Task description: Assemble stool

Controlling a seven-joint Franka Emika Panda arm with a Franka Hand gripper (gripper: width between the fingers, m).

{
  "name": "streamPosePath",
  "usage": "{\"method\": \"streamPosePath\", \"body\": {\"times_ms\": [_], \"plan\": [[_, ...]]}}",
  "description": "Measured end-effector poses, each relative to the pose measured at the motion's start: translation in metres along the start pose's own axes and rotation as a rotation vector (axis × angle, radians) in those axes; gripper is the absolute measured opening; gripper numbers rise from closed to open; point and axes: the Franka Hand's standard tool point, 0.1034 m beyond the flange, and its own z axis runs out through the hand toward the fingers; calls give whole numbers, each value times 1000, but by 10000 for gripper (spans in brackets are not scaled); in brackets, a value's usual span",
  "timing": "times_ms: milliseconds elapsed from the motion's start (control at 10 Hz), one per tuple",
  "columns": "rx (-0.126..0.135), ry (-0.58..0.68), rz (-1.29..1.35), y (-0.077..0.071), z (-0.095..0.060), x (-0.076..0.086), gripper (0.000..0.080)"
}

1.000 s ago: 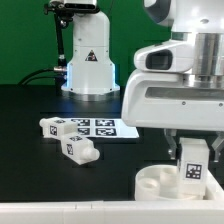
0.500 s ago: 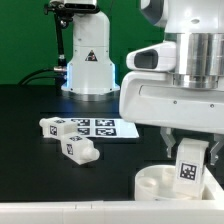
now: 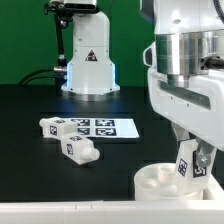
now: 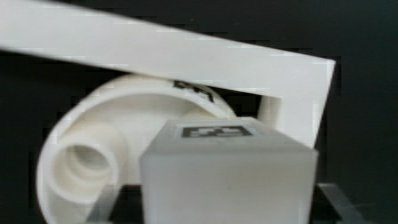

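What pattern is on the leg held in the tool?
A black-and-white square tag on the white leg, clearest in the exterior view.

A tagged white plastic leg (image 3: 186, 162) is standing tilted in the round white plastic seat (image 3: 158, 188). Toward the exterior view's left, a rear loose leg (image 3: 52, 126) and a front loose leg (image 3: 80, 151) are lying beside the flat white marker board (image 3: 105, 128).

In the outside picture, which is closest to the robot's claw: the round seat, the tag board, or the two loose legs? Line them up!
1. Seat, right below the gripper and its held leg.
2. Marker board, mid-table.
3. Front loose leg, toward the exterior view's left.
4. Back loose leg, farthest left.
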Motion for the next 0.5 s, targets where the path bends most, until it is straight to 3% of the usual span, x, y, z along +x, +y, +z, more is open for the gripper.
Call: {"method": "streamPosePath", "body": {"times_ms": [200,400,500], "plan": [[3,-8,174,-1,-1,-1,334],[7,-25,586,-3,-2,-6,334],[14,-44,647,-3,1,-9,334]]}}
